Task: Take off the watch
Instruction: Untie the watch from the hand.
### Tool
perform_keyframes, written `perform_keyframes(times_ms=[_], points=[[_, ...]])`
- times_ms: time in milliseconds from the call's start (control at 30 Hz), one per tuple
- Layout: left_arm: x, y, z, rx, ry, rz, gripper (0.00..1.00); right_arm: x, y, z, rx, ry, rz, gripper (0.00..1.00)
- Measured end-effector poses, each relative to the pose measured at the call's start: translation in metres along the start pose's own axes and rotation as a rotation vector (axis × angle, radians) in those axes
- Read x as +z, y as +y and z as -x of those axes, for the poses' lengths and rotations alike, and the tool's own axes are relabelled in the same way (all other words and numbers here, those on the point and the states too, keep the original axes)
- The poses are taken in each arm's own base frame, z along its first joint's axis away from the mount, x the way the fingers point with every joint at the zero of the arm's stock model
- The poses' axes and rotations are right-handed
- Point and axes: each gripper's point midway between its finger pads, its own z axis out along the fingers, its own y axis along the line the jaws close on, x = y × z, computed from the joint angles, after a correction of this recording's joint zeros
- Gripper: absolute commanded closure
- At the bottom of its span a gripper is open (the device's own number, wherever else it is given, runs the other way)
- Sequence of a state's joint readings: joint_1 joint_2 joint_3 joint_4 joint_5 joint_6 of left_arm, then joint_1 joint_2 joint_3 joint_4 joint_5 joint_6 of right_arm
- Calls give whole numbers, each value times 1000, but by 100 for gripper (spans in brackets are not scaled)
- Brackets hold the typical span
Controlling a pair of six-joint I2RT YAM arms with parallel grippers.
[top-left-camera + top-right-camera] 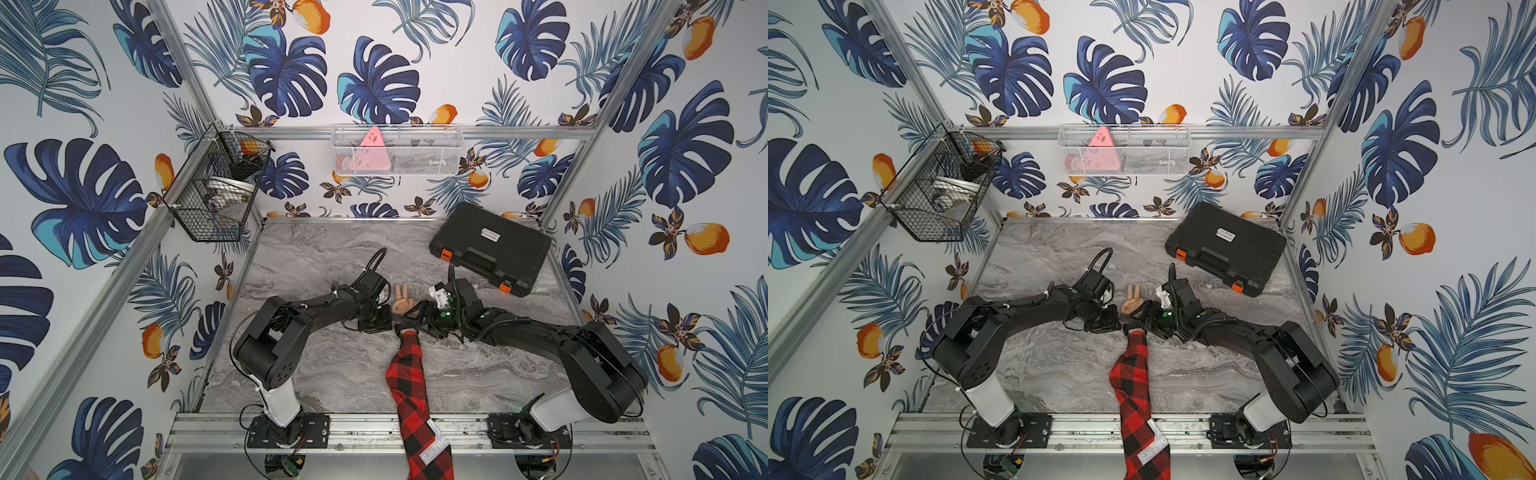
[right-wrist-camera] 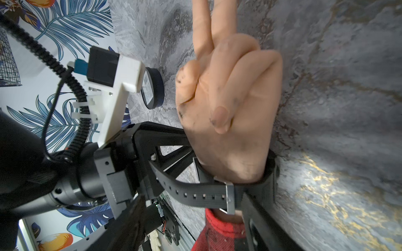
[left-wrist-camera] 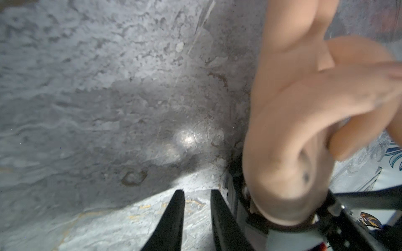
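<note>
Watch (image 2: 213, 196) sits on the wrist of the mannequin hand (image 2: 228, 108) near the middle of the counter (image 1: 332, 257). Its band circles across the arm, which runs up from the near edge in a plaid sleeve (image 1: 409, 374). The holed strap tail (image 2: 174, 184) sticks out from the buckle (image 2: 230, 195) toward the left side, roughly parallel to that edge. Right claw (image 2: 193, 208) stands wide, straddling the strap. Left claw (image 3: 196, 195) is narrow with nothing between, just beside the wrist.

Mannequin hand (image 1: 1132, 304) (fingers up), watch (image 1: 1126, 328) at wrist, plaid sleeve (image 1: 1133, 374)
</note>
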State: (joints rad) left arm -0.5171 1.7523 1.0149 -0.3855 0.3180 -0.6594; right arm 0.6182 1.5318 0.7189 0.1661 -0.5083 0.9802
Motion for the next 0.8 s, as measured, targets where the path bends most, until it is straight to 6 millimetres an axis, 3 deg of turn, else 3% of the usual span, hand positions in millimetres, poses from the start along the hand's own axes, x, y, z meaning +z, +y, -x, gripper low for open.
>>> perform_keyframes(times_ms=[800], points=[[1, -3, -2, 11, 3, 4, 75, 6, 31, -1, 82, 30, 223, 29]])
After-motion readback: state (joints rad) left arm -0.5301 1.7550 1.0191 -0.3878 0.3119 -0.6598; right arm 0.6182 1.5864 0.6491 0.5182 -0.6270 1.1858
